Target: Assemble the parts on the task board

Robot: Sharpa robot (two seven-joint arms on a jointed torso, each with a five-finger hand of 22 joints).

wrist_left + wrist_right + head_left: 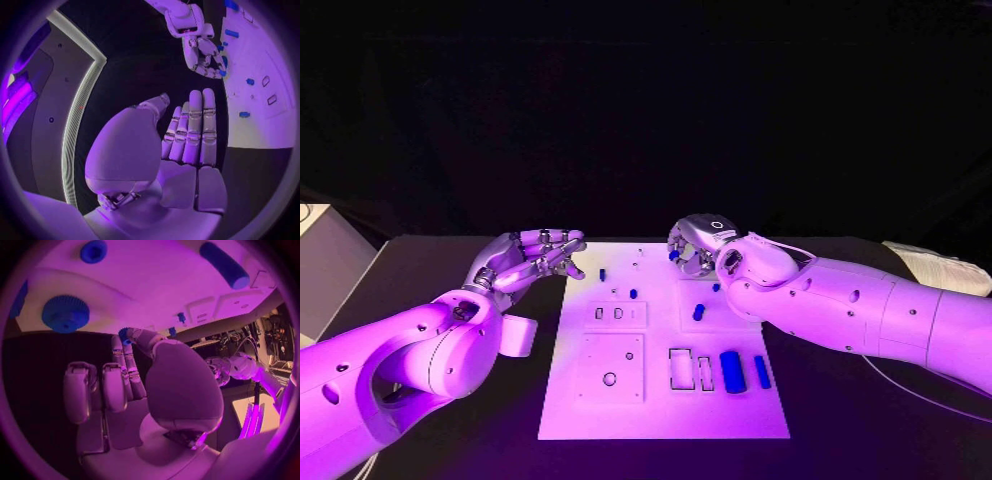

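Nearest the robot, at about five o'clock on the task board (661, 410), a large blue cylinder (731, 371) and a slimmer blue bar (763, 371) are lying side by side with their long axes running near to far, next to two pale rectangular recesses (691, 369). Further up, a short blue peg (698, 312) is sitting near the board's middle and a smaller one (633, 294) just beyond it. At the far edge, around one o'clock, the right hand (700, 243) is hovering with its fingers curled downward around a small blue part (124, 335) pinched at the fingertips, so this hand is the one carrying the work. The left hand (531, 256) is waiting at about ten o'clock, just off the board's far left corner, its fingers loosely apart and holding nothing. The black table (473, 400) is stretching out around the board, and dark room lies behind.
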